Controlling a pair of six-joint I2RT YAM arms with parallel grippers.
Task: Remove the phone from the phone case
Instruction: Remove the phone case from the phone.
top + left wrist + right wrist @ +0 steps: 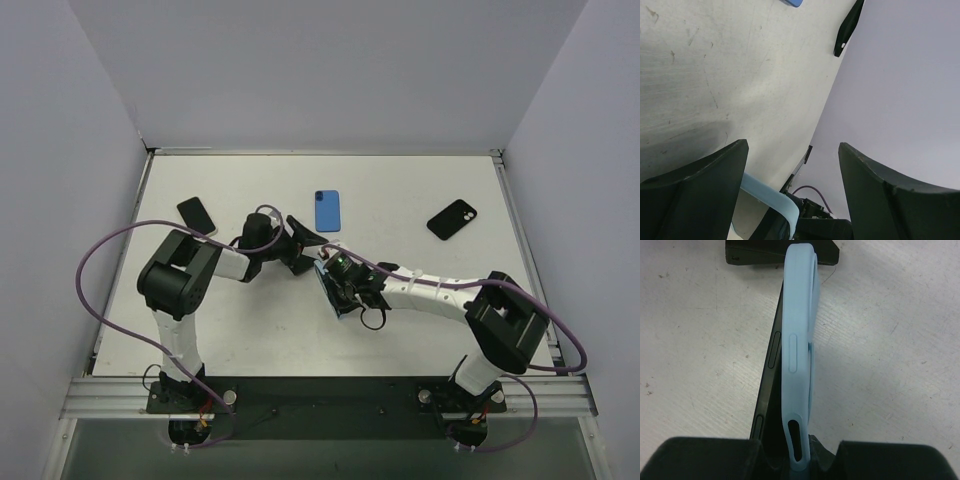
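My right gripper [342, 287] is shut on a light blue phone case [327, 283] and holds it on edge above the table's middle. In the right wrist view the case [799, 320] stands edge-on between my fingers [800, 452]. The black phone [771, 365] has peeled away from it on the left, with a gap between them. My left gripper [300, 243] is open just left of the case's far end. In the left wrist view the case's corner [771, 199] shows low between the spread fingers [792, 147], touching neither.
A blue phone [327, 210] lies at the back centre, a black phone [452, 219] at the back right and another black phone [197, 213] at the back left beside my left arm. White walls close three sides of the table.
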